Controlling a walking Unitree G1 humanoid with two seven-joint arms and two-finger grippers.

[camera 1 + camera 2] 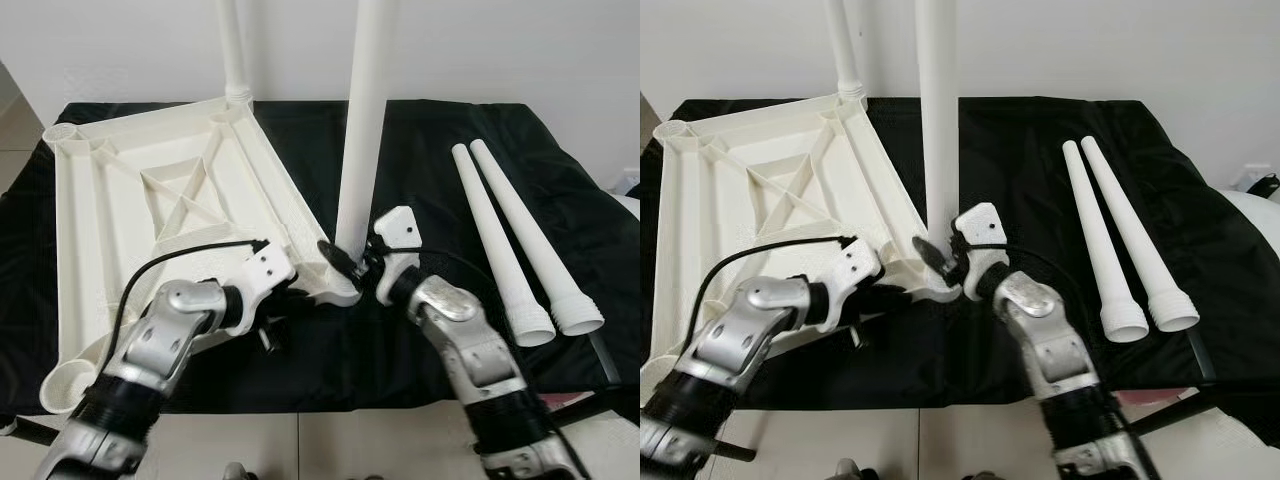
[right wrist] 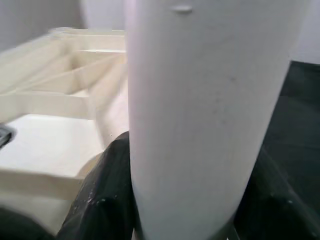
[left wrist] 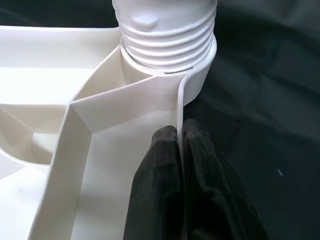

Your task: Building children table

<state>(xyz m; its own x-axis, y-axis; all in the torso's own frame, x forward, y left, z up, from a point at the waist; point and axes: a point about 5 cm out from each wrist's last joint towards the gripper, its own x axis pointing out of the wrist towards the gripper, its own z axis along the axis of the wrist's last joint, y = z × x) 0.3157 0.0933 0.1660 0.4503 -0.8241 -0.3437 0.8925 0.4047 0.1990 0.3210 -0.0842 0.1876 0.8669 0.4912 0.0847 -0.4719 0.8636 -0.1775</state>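
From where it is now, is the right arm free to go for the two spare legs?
Probably not yet: the right gripper is shut on the upright leg at the tabletop corner. Once released, bare black cloth leaves the way to the spare legs open.

We see bright, even indoor light with soft shadows in the head views, both sharp. The white tabletop [image 1: 150, 190] glares slightly against the black cloth [image 1: 420, 150]. The right wrist view blurs its close leg [image 2: 205, 110].
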